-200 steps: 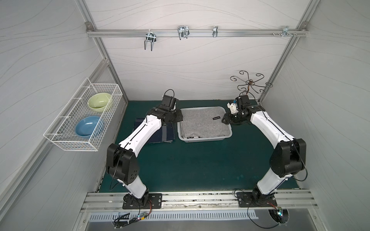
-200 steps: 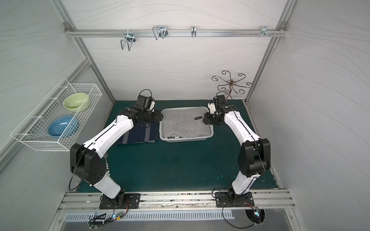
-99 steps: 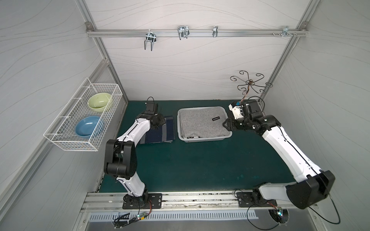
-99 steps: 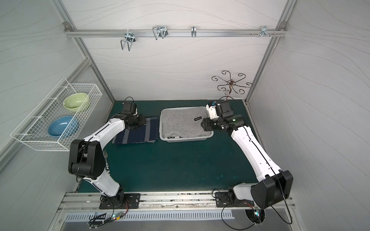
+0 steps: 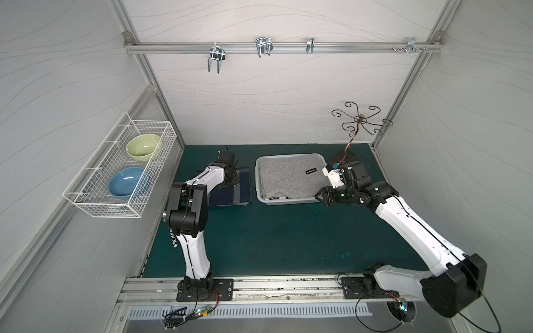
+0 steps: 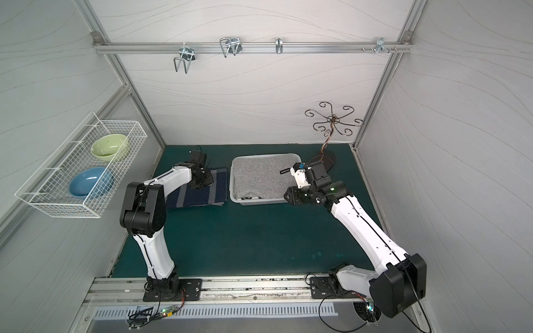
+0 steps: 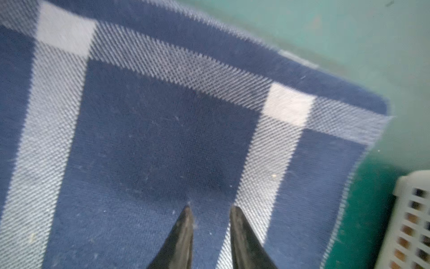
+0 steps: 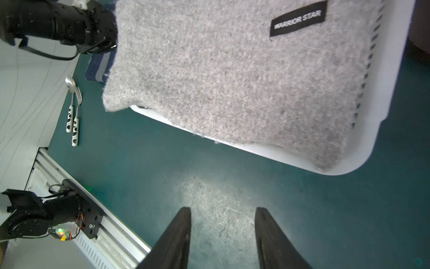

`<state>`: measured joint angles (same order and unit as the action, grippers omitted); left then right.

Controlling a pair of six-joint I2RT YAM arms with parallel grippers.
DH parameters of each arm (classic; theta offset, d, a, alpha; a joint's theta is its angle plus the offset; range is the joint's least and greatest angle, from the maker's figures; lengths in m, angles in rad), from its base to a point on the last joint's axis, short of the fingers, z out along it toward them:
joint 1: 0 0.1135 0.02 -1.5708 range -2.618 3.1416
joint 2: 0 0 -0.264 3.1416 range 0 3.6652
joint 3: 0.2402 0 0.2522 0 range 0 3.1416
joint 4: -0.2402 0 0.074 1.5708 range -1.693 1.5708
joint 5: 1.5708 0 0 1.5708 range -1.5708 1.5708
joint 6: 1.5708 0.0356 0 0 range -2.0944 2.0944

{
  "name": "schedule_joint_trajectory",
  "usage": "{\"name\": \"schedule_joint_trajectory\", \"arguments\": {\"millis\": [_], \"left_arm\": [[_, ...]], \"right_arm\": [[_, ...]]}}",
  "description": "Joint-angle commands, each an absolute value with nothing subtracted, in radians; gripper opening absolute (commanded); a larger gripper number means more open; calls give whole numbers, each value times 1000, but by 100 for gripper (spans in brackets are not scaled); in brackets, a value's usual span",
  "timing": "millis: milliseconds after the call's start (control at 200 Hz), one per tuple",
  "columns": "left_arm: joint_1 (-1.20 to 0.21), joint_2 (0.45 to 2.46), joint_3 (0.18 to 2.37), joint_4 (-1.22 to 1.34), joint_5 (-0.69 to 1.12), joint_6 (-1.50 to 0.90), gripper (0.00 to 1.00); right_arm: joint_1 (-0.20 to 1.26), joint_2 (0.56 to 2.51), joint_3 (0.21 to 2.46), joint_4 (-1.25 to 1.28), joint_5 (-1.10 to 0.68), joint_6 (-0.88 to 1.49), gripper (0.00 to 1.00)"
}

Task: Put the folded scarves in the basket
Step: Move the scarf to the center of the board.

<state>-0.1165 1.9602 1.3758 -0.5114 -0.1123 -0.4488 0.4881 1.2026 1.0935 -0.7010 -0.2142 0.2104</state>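
The green desk (image 5: 274, 236) carries the white basket (image 5: 291, 201) toward its back. The grey folded scarf (image 5: 288, 178) lies inside that basket and fills it, one near corner spilling over the rim. Well away from the basket, on the wall past the left arm, hangs a wire rack (image 5: 101, 206) with a green bowl (image 5: 142, 145) and a blue bowl (image 5: 127, 182). Just beside the basket on that same side lies a folded navy plaid cloth (image 5: 243, 187), partly covered by the left arm. Behind the basket's far corner on the right arm's side stands a curled metal hook stand (image 5: 359, 121). A spoon (image 8: 69, 102) and fork (image 8: 78, 116) lie together beyond the plaid cloth from the basket, by the side wall. A black label (image 8: 299, 18) sits on the scarf. The left claw (image 7: 210, 207) is low over the plaid cloth, its fingers a narrow gap apart with nothing between them; I cannot tell whether they touch it. The right claw (image 8: 223, 209) is wider open and empty, over bare desk by the basket's near corner
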Motion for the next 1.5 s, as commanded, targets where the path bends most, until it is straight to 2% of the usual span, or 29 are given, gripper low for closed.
{"name": "schedule_joint_trajectory", "arguments": {"millis": [0,125,285,440,625,765,960,1176,1411,1496], "left_arm": [[-117,1976,1385,-563,-73,-455,27],[-119,1901,1281,-523,-77,-471,26],[-117,1936,1268,-564,-46,-451,26],[-127,1948,1253,-580,-6,-456,20],[-212,1772,1015,-470,5,-541,19],[-276,1726,910,-441,10,-571,19],[-374,1605,675,-306,21,-680,17],[-594,1556,592,-282,-42,-787,16],[-733,1517,487,-250,-80,-867,13],[-826,1516,455,-233,-105,-913,12]], "right_arm": [[504,1157,1051,-663,-229,234,48],[514,1110,992,-650,-247,257,48],[562,1033,923,-642,-243,302,48],[614,963,883,-675,-226,333,48],[661,891,785,-653,-214,393,48],[699,870,692,-582,-241,455,49],[791,841,602,-524,-179,521,49],[837,936,535,-343,-179,571,53],[862,1155,640,-275,-167,515,53],[858,1208,670,-264,-141,495,54]]}}
